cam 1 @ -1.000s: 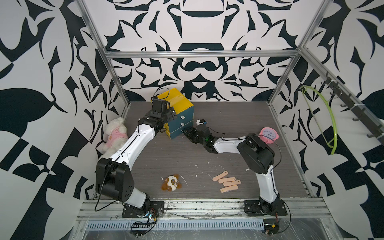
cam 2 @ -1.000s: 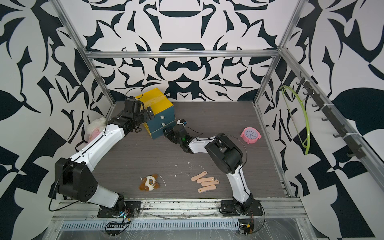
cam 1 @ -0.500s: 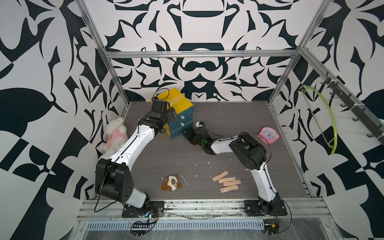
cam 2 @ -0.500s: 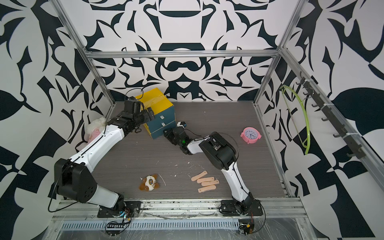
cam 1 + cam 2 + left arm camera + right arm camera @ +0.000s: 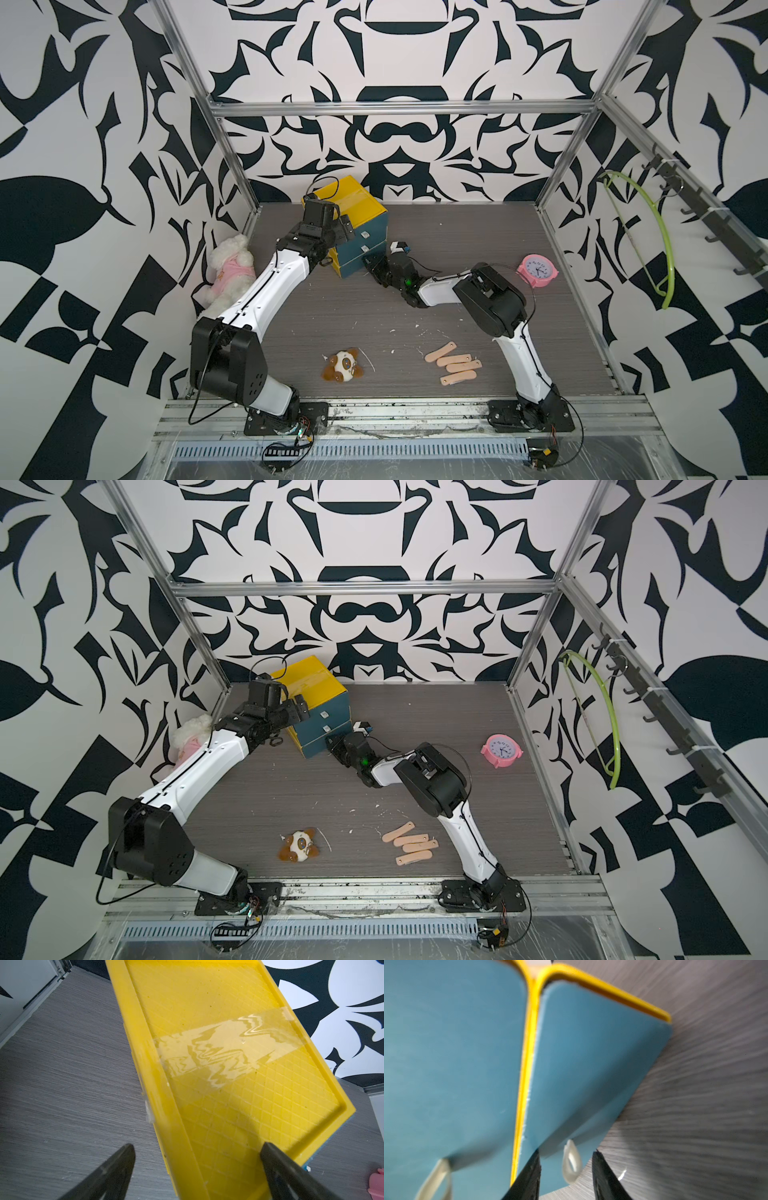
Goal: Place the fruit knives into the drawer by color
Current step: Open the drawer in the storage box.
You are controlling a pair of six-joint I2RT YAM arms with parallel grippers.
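**Teal drawer front, pull loop between the claws**

All shut, the yellow-topped teal plastic drawer cabinet (image 5: pixel 357 232) sits closed. At its lowest front the right gripper (image 5: pixel 566 1153) has claws apart either side of a whitish pull loop (image 5: pixel 571 1167), not pinching it, presumably to tug that drawer out. Over the cabinet's top hangs the left gripper (image 5: pixel 197 1147), claws wide apart (bracing, I'd guess). Four peach plastic fruit knives (image 5: pixel 456 358) lie well apart from the cabinet, toward the arm bases.
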